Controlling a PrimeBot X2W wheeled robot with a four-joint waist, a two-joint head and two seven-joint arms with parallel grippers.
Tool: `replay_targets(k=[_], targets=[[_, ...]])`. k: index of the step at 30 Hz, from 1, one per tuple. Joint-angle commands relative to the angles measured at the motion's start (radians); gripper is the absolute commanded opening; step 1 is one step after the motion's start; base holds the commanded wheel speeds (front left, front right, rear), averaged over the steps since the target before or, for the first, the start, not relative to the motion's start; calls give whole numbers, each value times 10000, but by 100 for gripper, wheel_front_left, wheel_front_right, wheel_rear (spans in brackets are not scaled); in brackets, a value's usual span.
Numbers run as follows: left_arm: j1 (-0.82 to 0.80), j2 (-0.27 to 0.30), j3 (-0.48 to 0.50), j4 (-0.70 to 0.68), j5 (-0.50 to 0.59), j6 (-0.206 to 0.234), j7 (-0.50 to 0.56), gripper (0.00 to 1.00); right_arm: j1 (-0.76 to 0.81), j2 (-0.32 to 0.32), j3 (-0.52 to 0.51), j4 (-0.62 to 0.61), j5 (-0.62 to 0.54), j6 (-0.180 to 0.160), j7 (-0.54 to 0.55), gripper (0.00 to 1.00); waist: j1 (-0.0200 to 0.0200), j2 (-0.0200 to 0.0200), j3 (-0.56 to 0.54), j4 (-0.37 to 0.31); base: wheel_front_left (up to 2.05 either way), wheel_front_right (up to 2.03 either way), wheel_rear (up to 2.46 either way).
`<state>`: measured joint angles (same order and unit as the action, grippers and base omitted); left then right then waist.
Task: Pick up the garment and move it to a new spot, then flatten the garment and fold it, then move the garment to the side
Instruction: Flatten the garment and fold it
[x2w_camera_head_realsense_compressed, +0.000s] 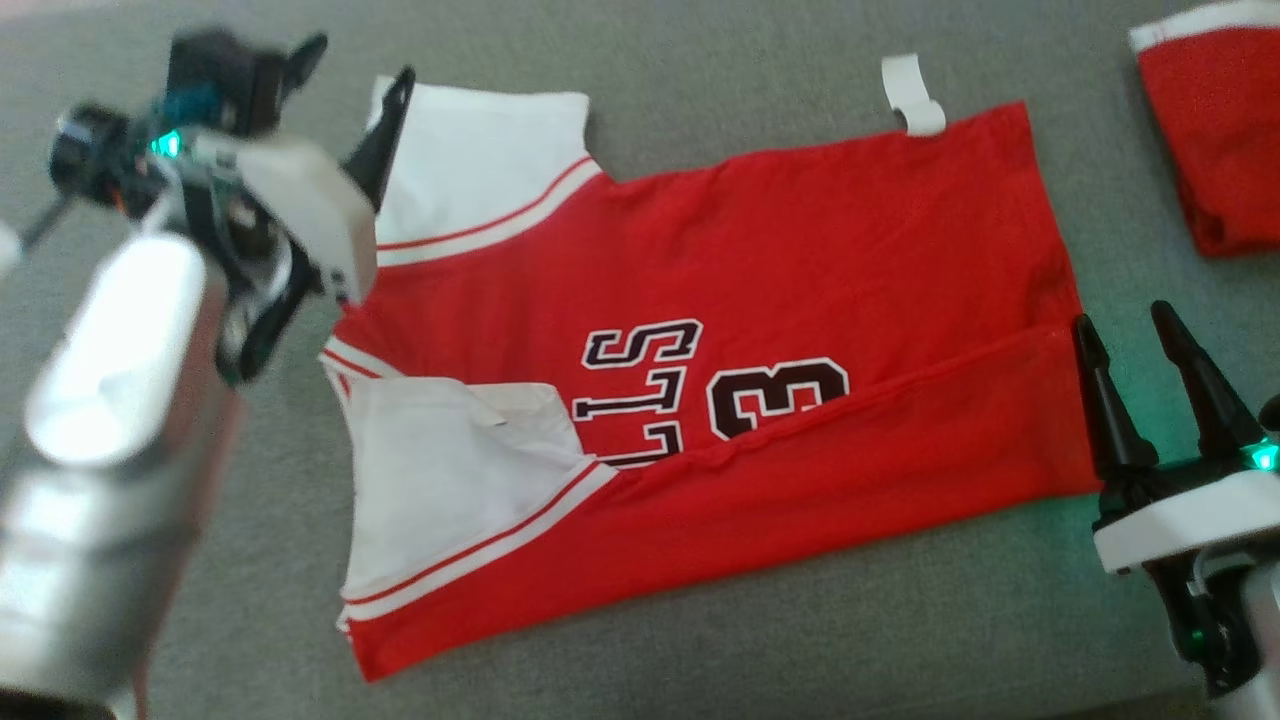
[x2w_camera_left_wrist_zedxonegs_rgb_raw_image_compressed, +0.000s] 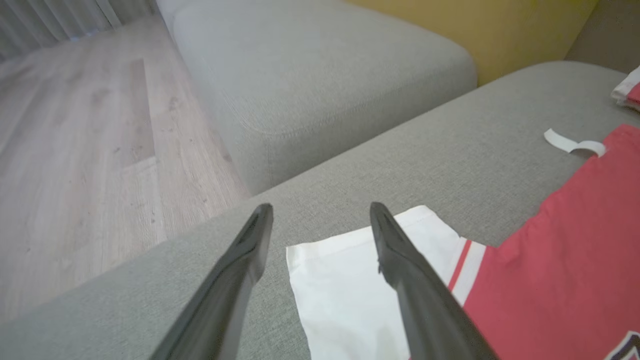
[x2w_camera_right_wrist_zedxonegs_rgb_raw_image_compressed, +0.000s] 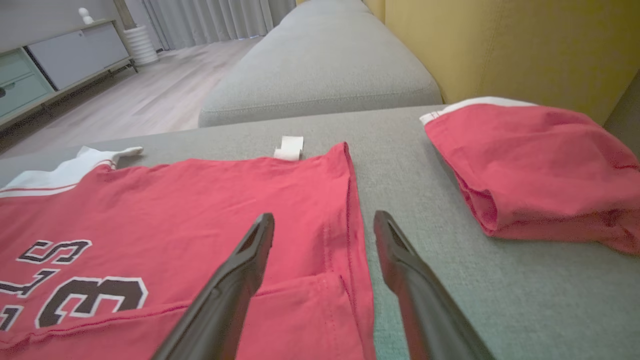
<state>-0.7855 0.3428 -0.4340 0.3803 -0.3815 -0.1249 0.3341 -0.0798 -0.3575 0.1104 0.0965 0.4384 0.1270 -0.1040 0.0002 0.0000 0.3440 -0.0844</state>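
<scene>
A red jersey (x2w_camera_head_realsense_compressed: 800, 250) with white sleeves and black lettering lies spread on the grey sofa seat (x2w_camera_head_realsense_compressed: 800, 640). Its near long edge is folded up over the middle. A white tag (x2w_camera_head_realsense_compressed: 912, 95) sticks out at the far hem. My left gripper (x2w_camera_head_realsense_compressed: 357, 62) hangs open over the far white sleeve (x2w_camera_left_wrist_zedxonegs_rgb_raw_image_compressed: 350, 290), with nothing between its fingers (x2w_camera_left_wrist_zedxonegs_rgb_raw_image_compressed: 321, 207). My right gripper (x2w_camera_head_realsense_compressed: 1125, 318) stands open at the hem's near corner, astride the hem edge of the jersey (x2w_camera_right_wrist_zedxonegs_rgb_raw_image_compressed: 200, 200) in the right wrist view (x2w_camera_right_wrist_zedxonegs_rgb_raw_image_compressed: 325, 216), holding nothing.
A second red garment (x2w_camera_head_realsense_compressed: 1215, 130), folded, lies at the far right of the seat (x2w_camera_right_wrist_zedxonegs_rgb_raw_image_compressed: 540, 160). Another grey cushion (x2w_camera_left_wrist_zedxonegs_rgb_raw_image_compressed: 310, 75) and a yellow backrest (x2w_camera_right_wrist_zedxonegs_rgb_raw_image_compressed: 500, 45) stand behind. Wooden floor (x2w_camera_left_wrist_zedxonegs_rgb_raw_image_compressed: 75, 150) drops off beyond the seat's left edge.
</scene>
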Motion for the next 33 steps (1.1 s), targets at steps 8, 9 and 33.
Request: replay_targets(k=[8,9,33], targets=[[-2688,1436,-1001,1445,-2087,-55,2218,100,-513,-230,345,-410,-43,37,-27,100,-2,0,1281,-630,0,0,0],[-2825,1506,-1072,1662,-2286,-55,2416,100,-573,-221,385,-394,-42,37,-40,100,-2,0,1357,-668,0,0,0],[-3690,2151,-3059,2782,-3988,-57,2273,50,-1070,-110,487,-27,-164,37,-211,100,-2,0,1899,-1005,0,0,0]])
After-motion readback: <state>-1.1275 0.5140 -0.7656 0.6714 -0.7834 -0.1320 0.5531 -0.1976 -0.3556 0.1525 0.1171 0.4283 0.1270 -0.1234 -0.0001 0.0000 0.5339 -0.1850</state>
